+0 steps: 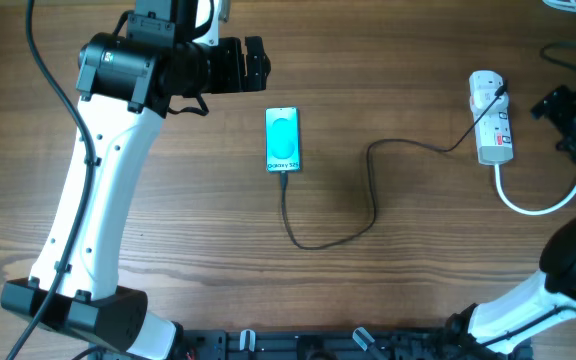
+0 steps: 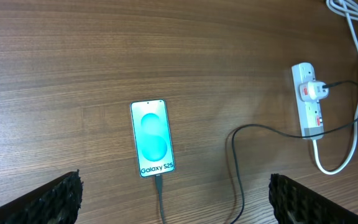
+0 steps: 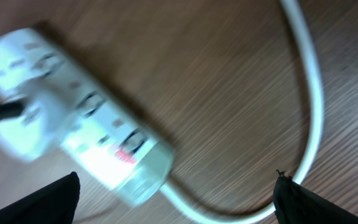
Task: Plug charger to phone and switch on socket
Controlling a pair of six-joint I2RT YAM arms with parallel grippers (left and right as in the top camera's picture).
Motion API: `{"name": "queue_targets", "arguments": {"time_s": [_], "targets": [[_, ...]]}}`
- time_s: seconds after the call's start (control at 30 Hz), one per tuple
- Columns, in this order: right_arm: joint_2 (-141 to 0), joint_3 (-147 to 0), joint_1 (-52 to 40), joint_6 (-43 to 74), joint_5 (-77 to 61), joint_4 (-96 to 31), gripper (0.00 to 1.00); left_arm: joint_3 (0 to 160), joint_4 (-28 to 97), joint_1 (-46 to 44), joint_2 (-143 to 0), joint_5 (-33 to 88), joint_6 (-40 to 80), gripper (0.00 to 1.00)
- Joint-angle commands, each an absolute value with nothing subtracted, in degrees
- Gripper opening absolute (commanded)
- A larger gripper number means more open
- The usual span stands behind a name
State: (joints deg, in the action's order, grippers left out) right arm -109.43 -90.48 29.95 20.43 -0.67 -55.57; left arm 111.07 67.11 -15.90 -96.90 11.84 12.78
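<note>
On the wooden table (image 1: 168, 280), one phone (image 1: 282, 139), one charger (image 1: 372, 190) and one socket (image 1: 492, 117) are counted.

The phone (image 2: 152, 138) is laid flat near the table's middle, its turquoise screen lit. The words "Galaxy S25" are read at the bottom of the screen in the left wrist view.

The charger (image 2: 272, 129) is one thin black cable. Its plug tip is seen seated in the bottom edge of the phone. From there the cable is looped across the table and led up to one white adapter (image 2: 314, 92), which is plugged into the socket (image 2: 309, 99).

The socket is laid well to the right of the phone. Red marking is noted beside its outlets. Its small labels cannot be read, and the switch position cannot be told. One thick white cord (image 1: 538, 205) is led from the socket's lower end.

The right wrist view is blurred. The socket (image 3: 73, 124) is shown just below that camera.

Two grippers are counted. The left gripper (image 1: 260, 62) is held above and left of the phone, its fingers (image 2: 58, 199) spread wide and nothing held. The right gripper (image 1: 566, 125) is held just beside the socket, its fingers (image 3: 51, 202) likewise spread apart and nothing gripped.
</note>
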Motion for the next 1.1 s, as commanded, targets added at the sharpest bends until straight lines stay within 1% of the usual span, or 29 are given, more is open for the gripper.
{"name": "queue_targets", "arguments": {"time_s": [0.0, 0.2, 0.3, 0.4, 0.53, 0.67, 0.77, 1.07], "targets": [[-113.32, -91.2, 30.06, 19.66, 3.81, -53.19, 1.0, 110.91, 67.09, -15.59, -97.3, 11.66, 12.47, 1.0], [-116.95, -89.12, 30.09, 19.2, 0.32, -47.03, 1.0, 110.91, 67.09, -15.59, -97.3, 11.68, 12.47, 1.0], [-117.19, -89.12, 30.06, 14.94, -5.3, -43.27, 1.0, 110.91, 67.09, -15.59, -97.3, 11.66, 12.47, 1.0], [-117.56, -89.12, 30.06, 14.92, -10.13, -41.17, 1.0, 110.91, 67.09, -15.59, -97.3, 11.66, 12.47, 1.0], [-119.68, -89.12, 29.87, 15.25, -9.82, -39.97, 1.0, 110.91, 67.09, -15.59, -97.3, 11.66, 12.47, 1.0], [-121.69, -89.12, 29.87, 16.88, -6.42, -40.12, 1.0, 110.91, 67.09, -15.59, -97.3, 11.66, 12.47, 1.0], [-123.24, -89.12, 29.8, 14.92, -7.94, -40.03, 1.0, 110.91, 67.09, -15.59, -97.3, 11.66, 12.47, 1.0], [-124.31, -89.1, 28.25, 16.69, -8.86, -38.37, 1.0, 110.91, 67.09, -15.59, -97.3, 11.66, 12.47, 1.0]]}}
